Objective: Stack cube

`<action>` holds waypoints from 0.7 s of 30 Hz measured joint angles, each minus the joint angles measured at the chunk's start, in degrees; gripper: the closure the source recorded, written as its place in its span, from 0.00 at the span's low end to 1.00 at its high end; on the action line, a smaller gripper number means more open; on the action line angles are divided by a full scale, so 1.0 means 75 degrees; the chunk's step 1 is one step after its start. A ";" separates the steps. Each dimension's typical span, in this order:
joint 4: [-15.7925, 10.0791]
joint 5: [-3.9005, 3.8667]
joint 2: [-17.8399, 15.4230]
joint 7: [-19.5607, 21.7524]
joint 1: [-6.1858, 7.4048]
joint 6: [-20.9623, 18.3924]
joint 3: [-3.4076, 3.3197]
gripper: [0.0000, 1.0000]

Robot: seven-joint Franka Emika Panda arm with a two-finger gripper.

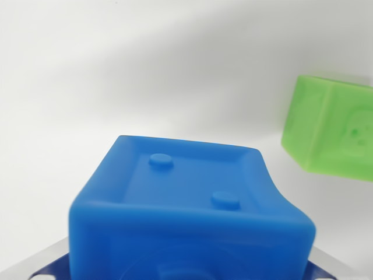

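Wrist view only. A blue cube (189,216) filled the lower middle of the frame, very close under the camera, its near edge blurred. Its upper face carried a recessed panel with two raised round studs, one toward the far left, one nearer on the right. The sides bowed inward a little, which suggested a soft block under squeeze. Grey metal parts with blue markings showed at both lower corners, likely parts of the gripper (186,274), touching or just beside the cube's flanks; the fingertips themselves were hidden, so how wide the jaws stood could not be read directly. Judged from the cube's position and its pinched sides, it was probably being held, but that stayed a judgement. A green cube (329,128) sat at the wrist view's right edge, tilted in the picture, partly cut off, well apart from the blue one, on a plain white surface (116,70). Its visible side face bore an embossed figure, too blurred to identify. Progress: no stack yet. The two cubes were separate; what remained was to bring blue over green, set it down squarely and let go. Writing: no brand, label or legible lettering anywhere.
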 joint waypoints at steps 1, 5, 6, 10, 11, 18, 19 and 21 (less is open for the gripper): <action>-0.0020 0.0005 -0.0033 0.0002 -0.0014 -0.0009 -0.0005 1.00; -0.0110 0.0019 -0.0155 0.0008 -0.0059 -0.0042 -0.0026 1.00; -0.0135 0.0022 -0.0189 0.0010 -0.0073 -0.0051 -0.0031 1.00; -0.0227 0.0034 -0.0332 0.0017 -0.0130 -0.0103 -0.0056 1.00; -0.0250 0.0037 -0.0367 0.0018 -0.0144 -0.0116 -0.0062 1.00; -0.0389 0.0062 -0.0577 0.0026 -0.0223 -0.0188 -0.0105 1.00; -0.0403 0.0065 -0.0605 0.0027 -0.0237 -0.0203 -0.0111 1.00; -0.0442 0.0071 -0.0672 0.0030 -0.0262 -0.0231 -0.0125 1.00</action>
